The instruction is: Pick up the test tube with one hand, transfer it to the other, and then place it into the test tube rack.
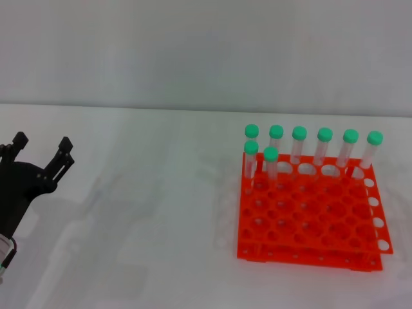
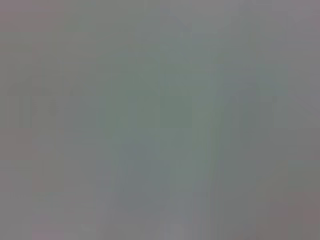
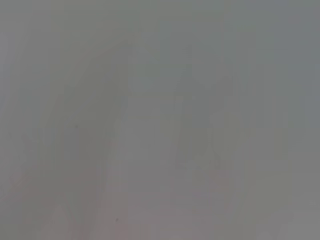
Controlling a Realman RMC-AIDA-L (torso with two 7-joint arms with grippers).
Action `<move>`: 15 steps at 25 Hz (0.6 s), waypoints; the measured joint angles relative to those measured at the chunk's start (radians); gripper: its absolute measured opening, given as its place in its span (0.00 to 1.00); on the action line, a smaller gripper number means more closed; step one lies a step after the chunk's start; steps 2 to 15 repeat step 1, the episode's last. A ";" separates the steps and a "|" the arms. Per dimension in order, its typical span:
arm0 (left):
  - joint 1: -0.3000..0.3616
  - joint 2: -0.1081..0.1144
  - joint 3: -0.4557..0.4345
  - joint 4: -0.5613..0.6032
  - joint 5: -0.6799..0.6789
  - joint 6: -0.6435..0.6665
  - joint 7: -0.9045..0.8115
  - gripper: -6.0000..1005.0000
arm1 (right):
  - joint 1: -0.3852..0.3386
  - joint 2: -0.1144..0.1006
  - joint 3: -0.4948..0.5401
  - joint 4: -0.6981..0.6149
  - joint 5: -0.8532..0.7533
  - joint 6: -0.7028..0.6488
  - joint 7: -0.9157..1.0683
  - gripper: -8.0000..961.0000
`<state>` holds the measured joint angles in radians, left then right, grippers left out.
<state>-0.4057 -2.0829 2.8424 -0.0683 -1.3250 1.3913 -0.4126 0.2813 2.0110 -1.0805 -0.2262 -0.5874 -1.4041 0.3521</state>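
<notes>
The orange test tube rack [image 1: 309, 219] stands on the white table at the right in the head view. Several clear test tubes with green caps stand upright in it: a back row, such as one [image 1: 298, 145], and two in the second row at the rack's left, one of them [image 1: 271, 162]. My left gripper [image 1: 42, 149] is at the far left above the table, open and empty, far from the rack. No loose tube lies on the table. My right gripper is out of view. Both wrist views show only plain grey.
The white table [image 1: 148, 212] spreads between my left gripper and the rack. A pale wall runs behind the table's far edge.
</notes>
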 joint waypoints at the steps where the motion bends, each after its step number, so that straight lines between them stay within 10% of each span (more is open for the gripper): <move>1: 0.000 0.000 0.000 0.001 0.000 -0.003 0.000 0.88 | 0.005 0.000 -0.001 0.003 0.004 0.000 -0.003 0.88; 15: 0.000 0.000 0.000 0.001 0.000 -0.003 0.000 0.88 | 0.005 0.000 -0.001 0.003 0.004 0.000 -0.003 0.88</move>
